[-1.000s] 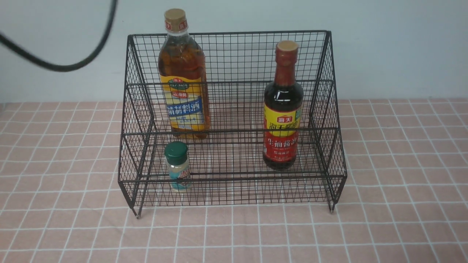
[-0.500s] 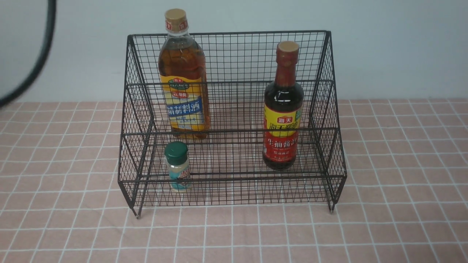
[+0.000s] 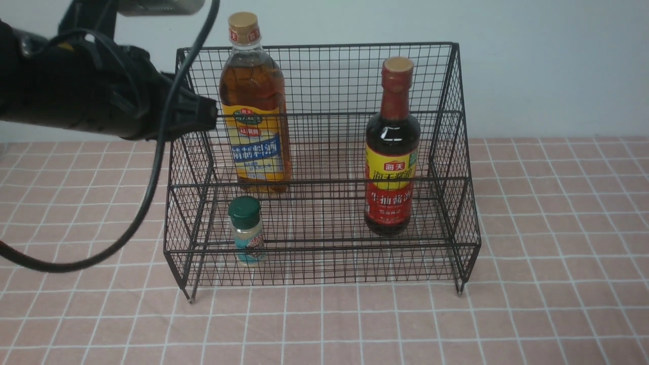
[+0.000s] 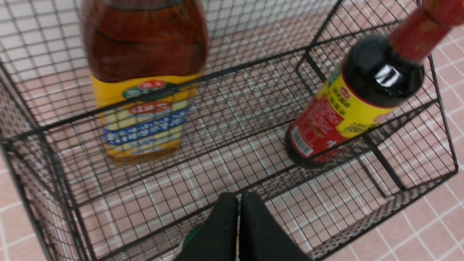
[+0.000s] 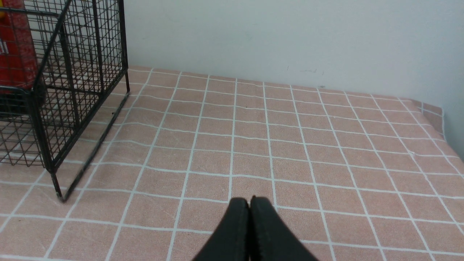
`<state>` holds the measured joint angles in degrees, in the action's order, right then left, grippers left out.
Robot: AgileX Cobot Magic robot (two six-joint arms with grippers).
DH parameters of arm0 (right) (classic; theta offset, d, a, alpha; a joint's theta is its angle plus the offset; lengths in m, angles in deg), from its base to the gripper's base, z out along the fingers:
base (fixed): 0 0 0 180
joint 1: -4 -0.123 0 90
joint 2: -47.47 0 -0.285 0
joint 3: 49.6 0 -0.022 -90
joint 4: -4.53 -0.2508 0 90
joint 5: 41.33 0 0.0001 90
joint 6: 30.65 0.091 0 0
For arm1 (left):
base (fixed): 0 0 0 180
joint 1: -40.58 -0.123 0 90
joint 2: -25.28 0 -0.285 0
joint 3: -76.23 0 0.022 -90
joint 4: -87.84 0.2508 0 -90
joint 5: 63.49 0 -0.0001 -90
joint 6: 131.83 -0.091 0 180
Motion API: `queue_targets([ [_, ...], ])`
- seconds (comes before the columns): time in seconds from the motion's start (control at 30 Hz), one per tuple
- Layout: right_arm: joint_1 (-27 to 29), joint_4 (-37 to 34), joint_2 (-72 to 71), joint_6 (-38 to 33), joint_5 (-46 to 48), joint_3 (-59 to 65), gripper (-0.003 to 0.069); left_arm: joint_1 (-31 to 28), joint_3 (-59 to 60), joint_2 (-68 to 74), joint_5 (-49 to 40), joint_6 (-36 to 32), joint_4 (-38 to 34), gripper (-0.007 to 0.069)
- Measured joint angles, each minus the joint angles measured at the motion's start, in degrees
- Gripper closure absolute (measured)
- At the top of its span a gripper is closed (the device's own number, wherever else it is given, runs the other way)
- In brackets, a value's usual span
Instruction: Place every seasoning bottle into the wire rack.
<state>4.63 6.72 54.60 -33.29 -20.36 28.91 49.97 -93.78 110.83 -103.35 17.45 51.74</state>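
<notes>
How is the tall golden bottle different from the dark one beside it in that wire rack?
The amber bottle holds clear golden liquid; the soy-sauce bottle looks nearly black. The amber bottle stands on the upper tier, the soy-sauce bottle on the middle. Its label is yellow and blue, the other's yellow and red. Both stand upright inside the wire rack.

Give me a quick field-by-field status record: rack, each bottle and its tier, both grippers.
rack: black wire-mesh three-tier rack on pink checked tablecloth
upper tier: tall amber-liquid bottle with gold cap, upright, left side
lower tier left: small green-capped shaker jar, upright
middle tier right: dark soy-sauce bottle with red neck, upright
left gripper: shut, empty, over the rack's front
right gripper: shut, empty, over bare cloth beside the rack
bottles outside rack: none visible
</notes>
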Motion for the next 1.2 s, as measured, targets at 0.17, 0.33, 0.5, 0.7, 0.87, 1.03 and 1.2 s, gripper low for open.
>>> queue_targets([
  [0.17, 0.00, 0.00, 0.00, 0.00, 0.00, 0.00, 0.0673, 0.00, 0.16, -1.67, -1.00, -2.68, -1.46, 0.0631],
  [0.33, 0.00, 0.00, 0.00, 0.00, 0.00, 0.00, 0.0673, 0.00, 4.42, -10.73, 0.93, -3.39, -1.65, 0.0631],
  [0.5, 0.00, 0.00, 0.00, 0.00, 0.00, 0.00, 0.0673, 0.00, 13.35, -21.24, 6.06, -3.57, -2.02, 0.0631],
  [0.7, 0.00, 0.00, 0.00, 0.00, 0.00, 0.00, 0.0673, 0.00, 24.97, -34.18, 8.08, -5.03, -5.93, 0.0631],
  [0.87, 0.00, 0.00, 0.00, 0.00, 0.00, 0.00, 0.0673, 0.00, 32.33, -43.84, 10.95, -6.31, -6.80, 0.0631],
  [1.03, 0.00, 0.00, 0.00, 0.00, 0.00, 0.00, 0.0673, 0.00, 38.74, -55.47, 11.84, -6.41, -7.81, 0.0631],
  [1.2, 0.00, 0.00, 0.00, 0.00, 0.00, 0.00, 0.0673, 0.00, 42.88, -63.76, 11.79, -6.41, -7.99, 0.0631],
])
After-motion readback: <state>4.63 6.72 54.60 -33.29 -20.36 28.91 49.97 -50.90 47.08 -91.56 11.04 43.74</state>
